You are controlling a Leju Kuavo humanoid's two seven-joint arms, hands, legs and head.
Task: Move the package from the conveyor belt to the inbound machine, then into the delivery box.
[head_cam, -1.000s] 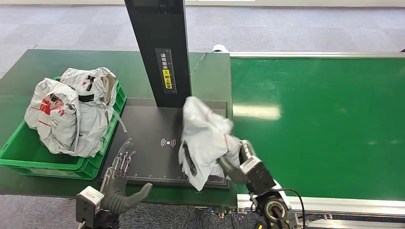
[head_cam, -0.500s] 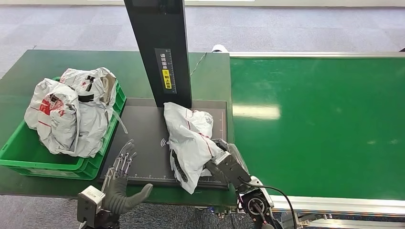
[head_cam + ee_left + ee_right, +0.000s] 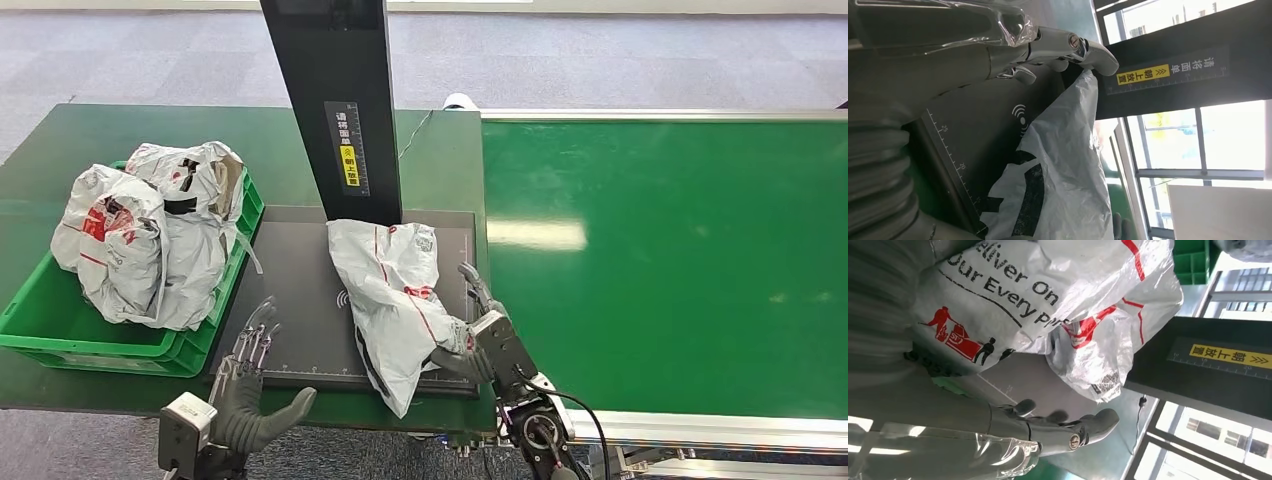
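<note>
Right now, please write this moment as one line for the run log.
stage: package lying on inbound machine plate | right hand open beside package | left hand open at plate edge | delivery box holds earlier packages

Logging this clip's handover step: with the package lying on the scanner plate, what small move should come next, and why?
Probably draw the right robot hand clear: the crumpled white plastic package lies flat on the black scanner plate, fingers spread beside it. The open left robot hand waits near the plate's front edge.

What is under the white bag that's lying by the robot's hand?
The white package lies on the inbound machine's black scanning plate. A wireless symbol peeks out at the package's edge. Whatever else is printed beneath the package is covered.
</note>
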